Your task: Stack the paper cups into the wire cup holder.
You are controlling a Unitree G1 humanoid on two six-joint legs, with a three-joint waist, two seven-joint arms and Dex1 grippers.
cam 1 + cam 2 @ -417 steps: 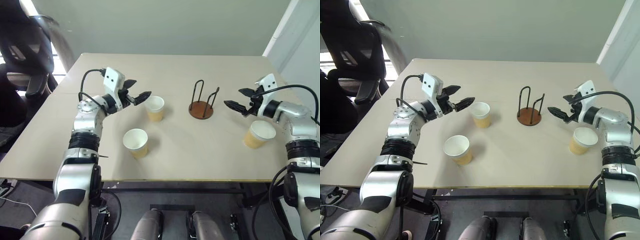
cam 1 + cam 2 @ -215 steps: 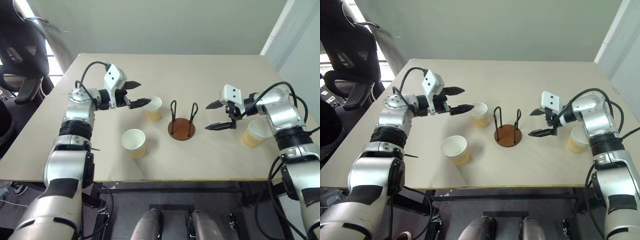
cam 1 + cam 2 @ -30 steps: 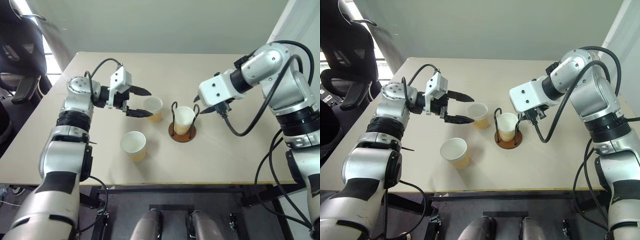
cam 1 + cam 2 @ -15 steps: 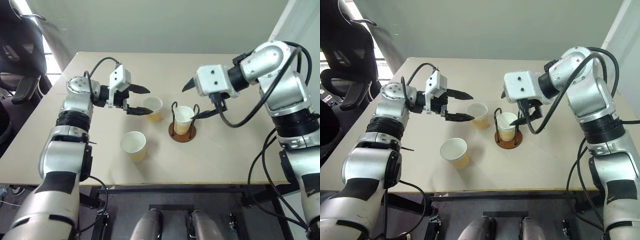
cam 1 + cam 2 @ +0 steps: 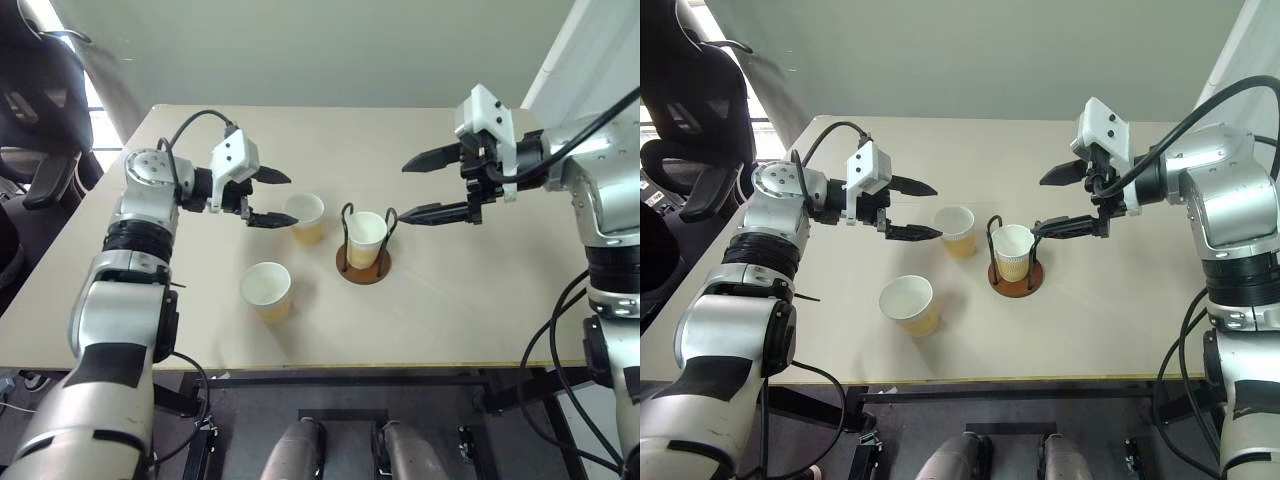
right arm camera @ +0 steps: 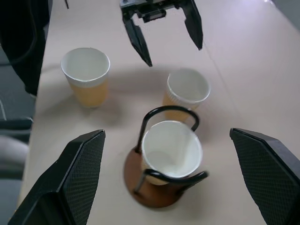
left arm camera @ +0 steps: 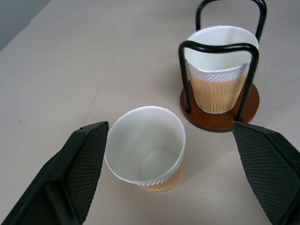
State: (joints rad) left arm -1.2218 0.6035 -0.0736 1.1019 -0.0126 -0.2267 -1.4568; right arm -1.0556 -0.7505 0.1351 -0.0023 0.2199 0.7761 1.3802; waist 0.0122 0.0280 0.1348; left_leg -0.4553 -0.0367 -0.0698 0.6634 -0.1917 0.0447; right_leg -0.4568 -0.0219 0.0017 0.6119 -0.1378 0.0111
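Left wrist view puts you right over the next cup [image 7: 145, 149]: it stands upright on the table [image 5: 470, 300] just beside the holder [image 7: 220, 119], on the side toward your left arm, and your left gripper [image 5: 272, 197] hovers at it with both fingers spread wide, holding nothing. One cup [image 5: 366, 238] already sits upright in the holder, between the two black wire loops. A third cup [image 5: 267, 290] stands a little farther from the holder, toward the table's near edge. Your right gripper [image 5: 428, 186] hangs on the holder's other side, fingers wide apart and empty.

Now think about the feel. These cups look like thin ribbed paper, so expect almost no weight and a wall that buckles if you clamp hard. The rolled white rim is the stiffest part; take the cup just under it, one finger on each side of the wall, and squeeze only enough to lift. The ribbed paper should give some grip, but an empty cup will likely tip at a nudge, so close evenly. Keep it upright, because it has to nest straight down into the cup in the holder, between the loops.
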